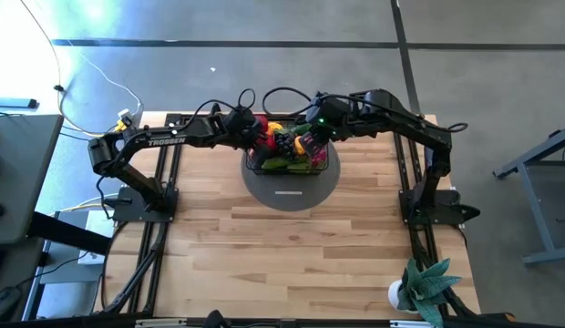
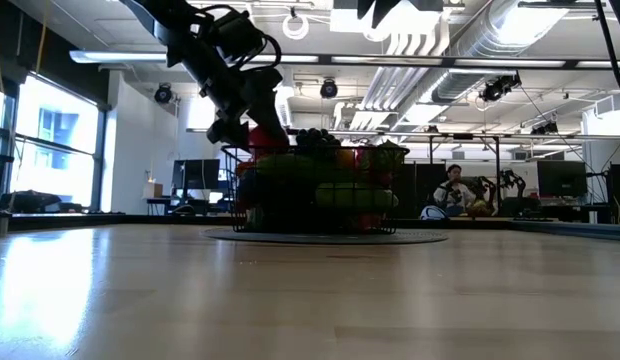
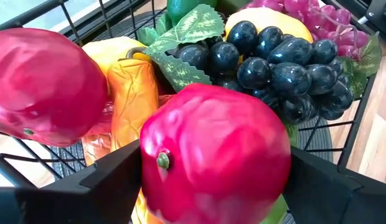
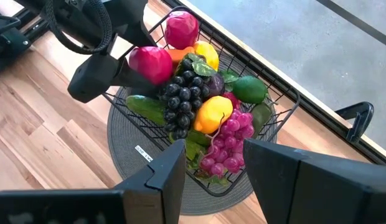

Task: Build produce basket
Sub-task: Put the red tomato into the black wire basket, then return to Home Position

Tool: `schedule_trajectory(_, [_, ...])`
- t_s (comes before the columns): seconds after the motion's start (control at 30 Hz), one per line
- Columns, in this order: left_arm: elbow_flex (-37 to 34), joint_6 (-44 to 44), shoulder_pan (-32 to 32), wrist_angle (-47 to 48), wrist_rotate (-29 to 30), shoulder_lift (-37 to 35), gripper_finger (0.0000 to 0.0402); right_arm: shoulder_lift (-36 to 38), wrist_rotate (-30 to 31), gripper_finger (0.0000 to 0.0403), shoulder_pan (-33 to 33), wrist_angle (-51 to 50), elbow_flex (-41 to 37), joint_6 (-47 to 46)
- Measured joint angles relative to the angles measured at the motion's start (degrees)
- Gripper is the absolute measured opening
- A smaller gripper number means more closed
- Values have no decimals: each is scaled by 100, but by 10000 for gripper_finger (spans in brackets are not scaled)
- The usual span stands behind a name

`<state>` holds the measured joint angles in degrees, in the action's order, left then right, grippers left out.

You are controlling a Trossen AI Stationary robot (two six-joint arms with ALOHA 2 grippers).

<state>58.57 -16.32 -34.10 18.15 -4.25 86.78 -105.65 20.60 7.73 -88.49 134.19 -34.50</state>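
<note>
The black wire basket [image 1: 325, 165] stands on a grey round disc [image 1: 287, 193] at the table's far middle. It holds produce: dark grapes [image 4: 182, 96], purple grapes [image 4: 227, 142], lemons [image 4: 211, 112], a lime [image 4: 249, 90], a cucumber [image 4: 145, 109], an orange pepper [image 3: 134, 93] and a red fruit [image 4: 182, 28]. My left gripper [image 1: 256, 133] is over the basket's left end, shut on a second red round fruit [image 3: 215, 162]. My right gripper [image 4: 213, 165] hovers open and empty over the basket's right end, above the purple grapes. My left gripper pinches the red round fruit's two opposite sides [image 3: 149, 168] between its two fingers [image 3: 112, 177]. The fingers come from the table's left, slanting down over the basket's rim. The fruit [image 4: 150, 64] sits just above the piled produce; whether it rests on it I cannot tell.
A potted green plant [image 1: 426, 287] stands at the table's near right corner. Bare wooden table lies in front of the disc. A person [image 2: 452, 186] sits in the room far behind the table.
</note>
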Motion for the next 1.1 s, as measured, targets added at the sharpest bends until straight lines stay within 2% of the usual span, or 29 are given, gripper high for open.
schedule_trajectory(0.13, [0, -92, 8, -15, 167, 0, 321, 0, 0, 145, 0, 0, 0, 0])
schedule_trajectory(0.3, [0, -15, 8, -67, 96, 0, 325, 0, 0, 145, 0, 0, 0, 0])
schedule_trajectory(0.6, [0, 301, -8, -85, -384, -72, 386, 0, 0, 145, 0, 0, 0, 0])
schedule_trajectory(0.9, [-75, 1071, 20, -46, -591, -1231, 392, 0, 0, 145, 0, 0, 0, 0])
schedule_trajectory(1.1, [-947, 1136, 153, -817, -1372, -2315, 392, 0, 0, 145, 0, 0, 0, 0])
